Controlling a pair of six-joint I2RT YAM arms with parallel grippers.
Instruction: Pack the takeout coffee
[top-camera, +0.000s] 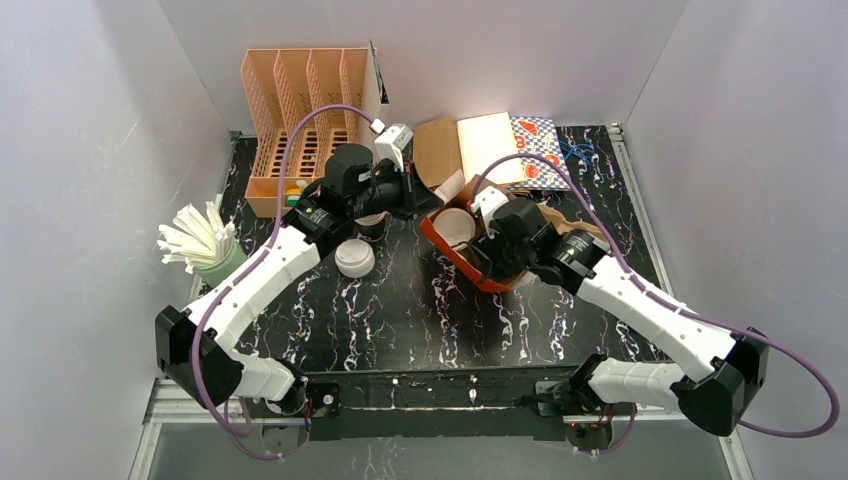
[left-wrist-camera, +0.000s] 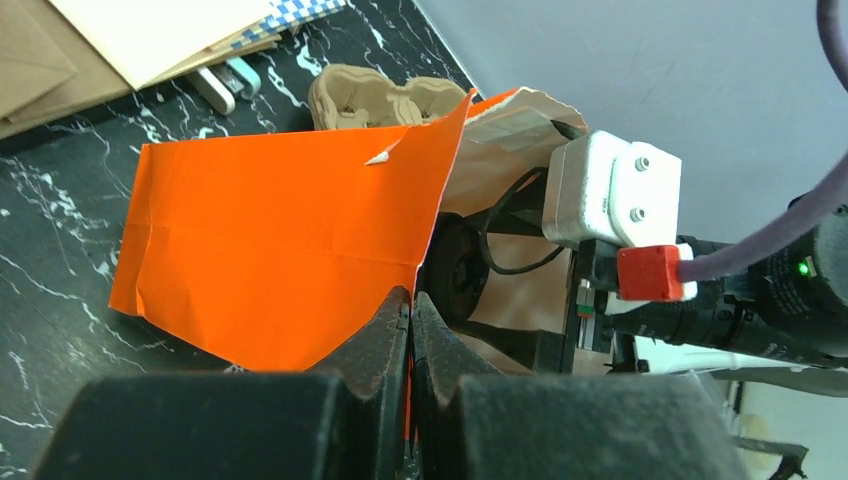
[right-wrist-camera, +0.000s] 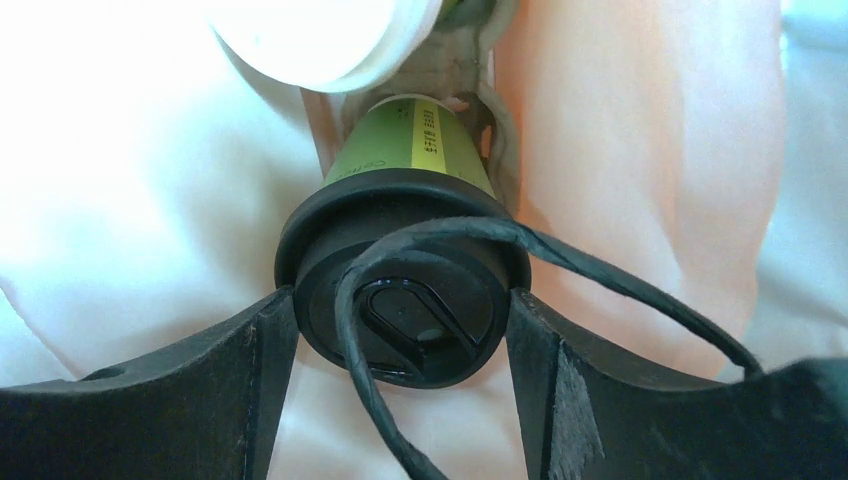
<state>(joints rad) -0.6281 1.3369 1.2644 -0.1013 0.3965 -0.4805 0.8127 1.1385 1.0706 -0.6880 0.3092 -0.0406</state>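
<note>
Takeout coffee cup (right-wrist-camera: 405, 160), green with a black lid, sits inside the orange bag (left-wrist-camera: 280, 240), and we see a beige pulp carrier (right-wrist-camera: 492, 130) edging its body. Just beyond it a white lid (right-wrist-camera: 310, 35) shows in the same bag; what is under that lid is hidden from us. The right end effector (right-wrist-camera: 400, 320) reaches into the bag mouth with its fingers (right-wrist-camera: 250, 380) spread wide, one against each side of the black lid's rim, so we read it as gripping the cup by the lid. A thin black cable loops across the lid top.

The bag lies near the middle of the black marbled surface (top-camera: 420, 310), its mouth turned upward. The left end effector (left-wrist-camera: 410, 305) has its fingers pressed together on the bag's orange edge, pinching the paper at the mouth.

To the left of the bag, under the left arm, a round white piece (top-camera: 354, 260) stands on the surface; we cannot tell whether it is a lid or a cup. A peach slotted rack (top-camera: 300, 100) stands at the far left, a green cup of white sticks (top-camera: 200, 245) at the left edge, and flat paper bags (top-camera: 490, 145) lie along the far side.
</note>
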